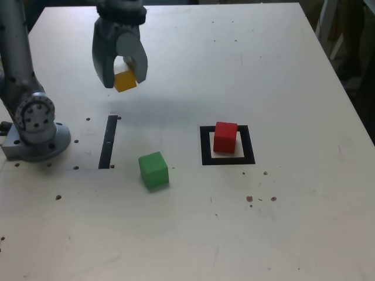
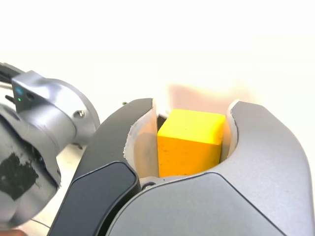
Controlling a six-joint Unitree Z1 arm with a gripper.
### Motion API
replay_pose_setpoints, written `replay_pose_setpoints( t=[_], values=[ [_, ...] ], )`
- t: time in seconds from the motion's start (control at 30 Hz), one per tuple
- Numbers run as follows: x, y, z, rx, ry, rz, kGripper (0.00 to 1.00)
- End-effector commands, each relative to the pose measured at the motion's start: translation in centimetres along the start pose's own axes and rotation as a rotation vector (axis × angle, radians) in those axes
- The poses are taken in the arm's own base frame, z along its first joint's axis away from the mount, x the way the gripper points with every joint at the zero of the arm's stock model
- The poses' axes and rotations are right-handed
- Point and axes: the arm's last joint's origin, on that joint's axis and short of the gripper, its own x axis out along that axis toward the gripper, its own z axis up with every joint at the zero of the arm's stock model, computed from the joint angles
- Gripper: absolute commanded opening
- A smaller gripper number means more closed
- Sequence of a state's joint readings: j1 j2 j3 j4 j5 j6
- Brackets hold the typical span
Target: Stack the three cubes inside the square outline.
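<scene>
You see the gripper (image 1: pixel 124 75) pinching the yellow cube (image 1: pixel 125 78), its jaws hiding much of it, well above the table (image 1: pixel 293 70). The red cube (image 1: pixel 225 137) sits inside the outline (image 1: pixel 205 146); the green cube (image 1: pixel 154 170) lies to the outline's left in the exterior view. No writing is readable.

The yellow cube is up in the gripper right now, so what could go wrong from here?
1. The yellow cube sits tilted between the fingers of the gripper, so it may land crooked on the red cube and slide off.
2. The red cube stands about centred in the square outline, so a drop aimed off the centre could catch only part of its top.
3. The green cube lies near the path and could get bumped.
</scene>
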State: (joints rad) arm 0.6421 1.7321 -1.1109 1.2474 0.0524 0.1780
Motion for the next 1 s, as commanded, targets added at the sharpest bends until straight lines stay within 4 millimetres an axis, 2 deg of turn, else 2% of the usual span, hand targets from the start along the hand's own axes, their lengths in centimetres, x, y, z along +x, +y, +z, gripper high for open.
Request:
replay_pose_setpoints(
  t=[0.0, 0.57, 0.77, 0.97],
  values=[
    [-0.6, -1.1, -0.1, 0.029, -0.011, 0.006, 0.3],
    [-2.8, -9.9, 0.5, 0.224, -0.053, 0.053, 0.3],
    [-4.0, -13.2, 1.9, 0.287, -0.074, 0.078, 0.3],
    [-4.9, -15.7, 3.7, 0.352, -0.055, 0.146, 0.3]
  ],
)
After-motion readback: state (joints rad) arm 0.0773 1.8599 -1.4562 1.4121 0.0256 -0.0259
